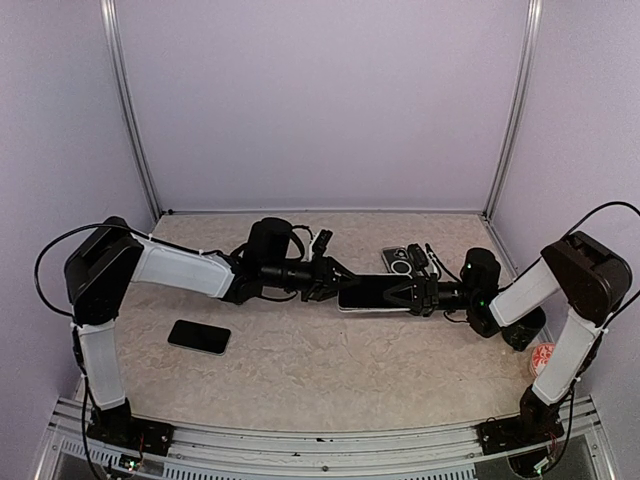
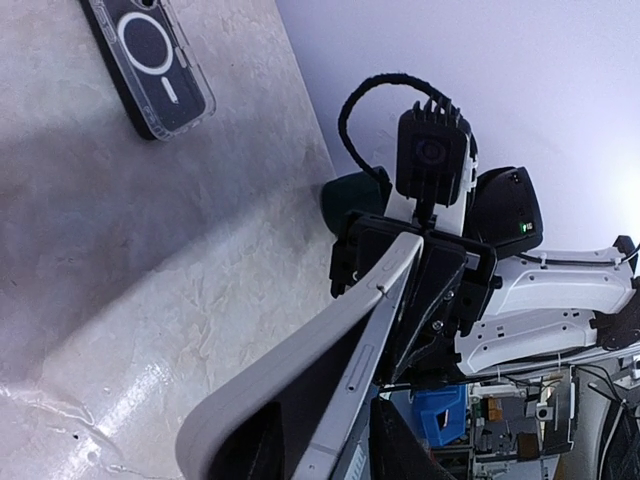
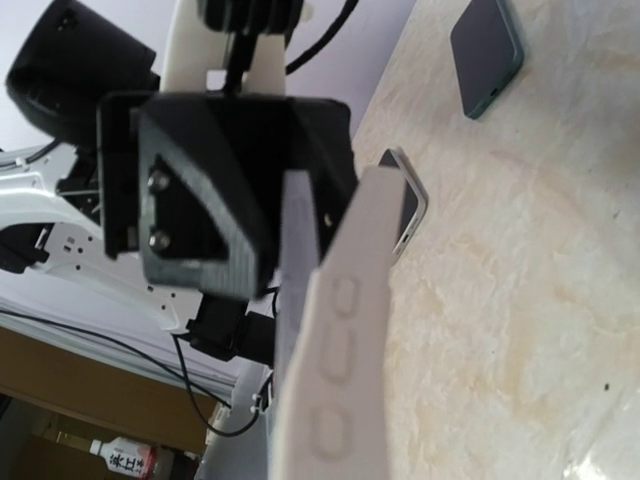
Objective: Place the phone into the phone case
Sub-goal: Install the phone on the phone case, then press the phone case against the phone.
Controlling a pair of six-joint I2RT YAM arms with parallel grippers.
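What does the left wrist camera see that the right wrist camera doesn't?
Only left wrist: a phone in a clear, ring-marked case lying on the table. Only right wrist: a bare dark phone on the table, and a bottle lower left. Both: the pale phone case close up in the foreground, and the table.

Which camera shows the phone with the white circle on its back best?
The left wrist view: the ringed phone lies large and sharp, circle and clear case plain, one end cut off. The top view shows it small and far back. The right wrist view misses it.
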